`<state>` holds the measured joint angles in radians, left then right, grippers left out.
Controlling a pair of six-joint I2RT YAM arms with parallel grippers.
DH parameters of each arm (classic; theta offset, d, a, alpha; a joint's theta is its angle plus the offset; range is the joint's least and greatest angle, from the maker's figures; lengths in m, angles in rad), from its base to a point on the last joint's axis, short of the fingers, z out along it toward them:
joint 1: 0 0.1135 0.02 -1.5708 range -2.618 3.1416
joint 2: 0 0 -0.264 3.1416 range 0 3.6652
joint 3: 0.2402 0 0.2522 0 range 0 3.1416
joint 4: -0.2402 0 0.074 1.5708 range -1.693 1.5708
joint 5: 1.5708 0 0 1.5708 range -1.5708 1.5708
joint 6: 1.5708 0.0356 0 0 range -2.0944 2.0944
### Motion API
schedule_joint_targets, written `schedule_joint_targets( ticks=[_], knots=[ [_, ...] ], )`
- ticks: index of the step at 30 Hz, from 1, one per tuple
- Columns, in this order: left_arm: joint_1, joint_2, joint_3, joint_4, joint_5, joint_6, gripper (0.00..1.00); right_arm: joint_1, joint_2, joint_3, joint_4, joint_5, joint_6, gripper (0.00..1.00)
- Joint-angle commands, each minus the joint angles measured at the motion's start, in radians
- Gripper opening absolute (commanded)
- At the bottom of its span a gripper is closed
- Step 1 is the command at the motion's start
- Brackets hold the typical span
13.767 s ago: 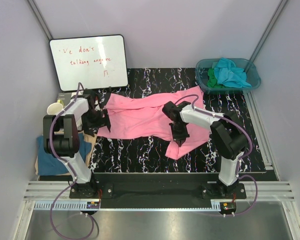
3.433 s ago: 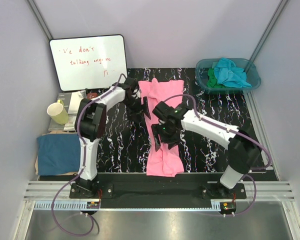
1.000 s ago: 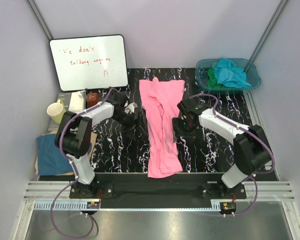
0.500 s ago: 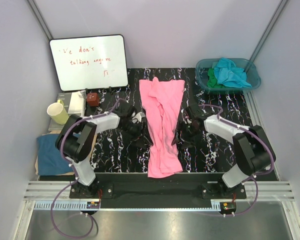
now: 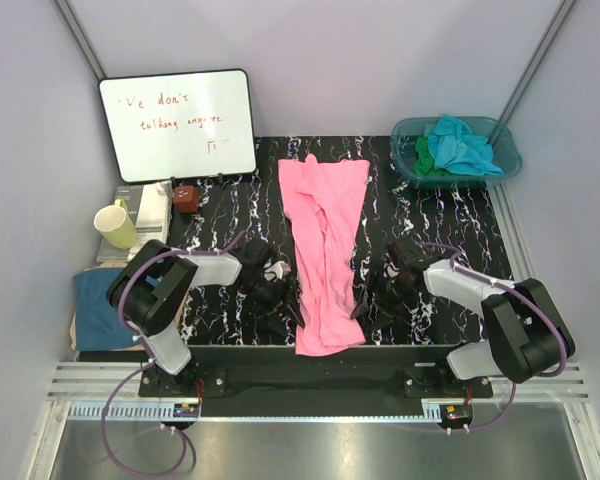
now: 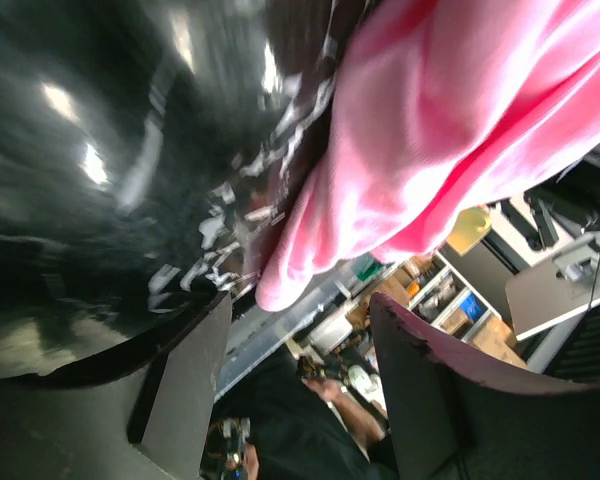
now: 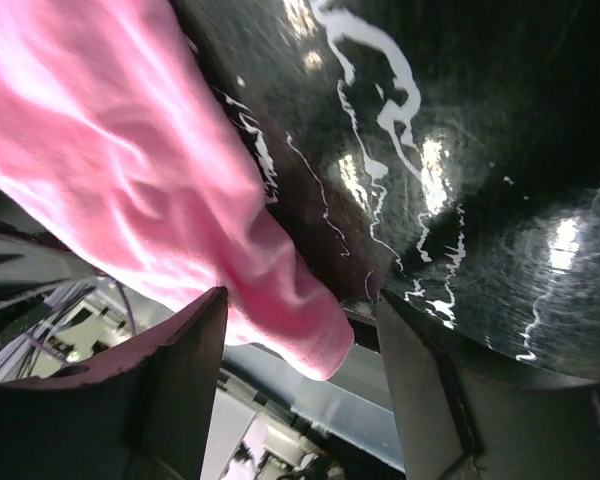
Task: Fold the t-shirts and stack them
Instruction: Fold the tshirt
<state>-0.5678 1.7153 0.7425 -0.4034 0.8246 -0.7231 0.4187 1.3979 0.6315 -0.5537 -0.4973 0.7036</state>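
A bright pink t-shirt (image 5: pixel 325 250), folded lengthwise into a long narrow strip, lies down the middle of the black marbled table (image 5: pixel 430 210). Its near end reaches the front edge. My left gripper (image 5: pixel 288 312) is low at the strip's near left edge, open, and the shirt's near left corner (image 6: pixel 300 270) lies just past its fingertips. My right gripper (image 5: pixel 367 303) is at the near right edge, open too, with the shirt's corner (image 7: pixel 310 335) poking between its fingers (image 7: pixel 170 370). Neither holds cloth. Turquoise (image 5: pixel 462 143) and green (image 5: pixel 423 158) t-shirts lie bunched in the basin. A dark blue t-shirt (image 5: pixel 98 312) rests left of the table.
The teal plastic basin (image 5: pixel 508 160) stands at the back right corner. A whiteboard (image 5: pixel 177 123) leans at the back left, with a yellow mug (image 5: pixel 115 225), a small red-brown box (image 5: pixel 186 197) and papers beside it. The table's front edge is just below both grippers.
Both grippers have slid along the pink strip's sides from its middle toward its near end. The shirt has not moved.
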Motion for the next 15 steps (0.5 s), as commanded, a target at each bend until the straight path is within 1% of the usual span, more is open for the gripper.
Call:
schedule_joint_targets(
  ticks=[1,5,9,12,13,14,15],
  knots=[
    [-0.052,-0.016,-0.066,0.078,-0.045,-0.045,0.65,-0.004,-0.025,-0.076,0.083,-0.101,0.059,0.69],
    [-0.09,-0.014,-0.112,0.136,-0.044,-0.088,0.64,-0.004,-0.027,-0.133,0.159,-0.156,0.088,0.69],
    [-0.116,0.015,-0.104,0.161,-0.048,-0.111,0.62,-0.006,-0.022,-0.147,0.172,-0.182,0.085,0.69],
    [-0.141,0.039,-0.092,0.163,-0.054,-0.119,0.51,-0.006,-0.013,-0.145,0.181,-0.205,0.077,0.68],
    [-0.147,0.047,-0.085,0.163,-0.056,-0.121,0.46,-0.005,-0.01,-0.144,0.182,-0.21,0.074,0.67],
    [-0.159,0.067,-0.081,0.163,-0.058,-0.124,0.35,-0.004,-0.001,-0.145,0.187,-0.222,0.07,0.66],
    [-0.165,0.078,-0.074,0.163,-0.055,-0.125,0.28,-0.004,0.007,-0.141,0.189,-0.228,0.063,0.6]
  ],
)
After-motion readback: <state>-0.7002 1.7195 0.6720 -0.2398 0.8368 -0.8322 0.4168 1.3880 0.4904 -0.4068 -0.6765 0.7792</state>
